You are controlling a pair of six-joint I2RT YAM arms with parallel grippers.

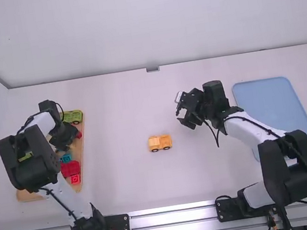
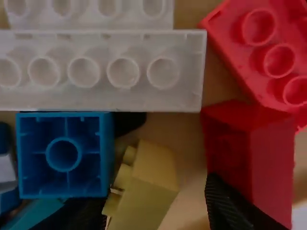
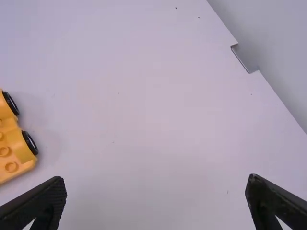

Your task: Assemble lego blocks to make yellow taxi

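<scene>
Left claw (image 1: 62,144) gapes over a yellow block (image 2: 148,187), right claw (image 1: 181,111) gapes near the orange wheeled base (image 1: 159,142).

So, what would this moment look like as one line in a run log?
Left hand: open at yellow block, not gripping | Right hand: open, empty | Orange-yellow wheeled piece: on table, between arms

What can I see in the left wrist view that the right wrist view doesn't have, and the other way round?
Left wrist view: a yellow brick, a blue square brick, red bricks and pale bricks on a tan tray.

Right wrist view: a yellow-orange wheeled base with black wheels, on the white table.

Both: toy brick pieces, plus an open gripper at the bottom edge, the left gripper in one, the right gripper in the other.
</scene>
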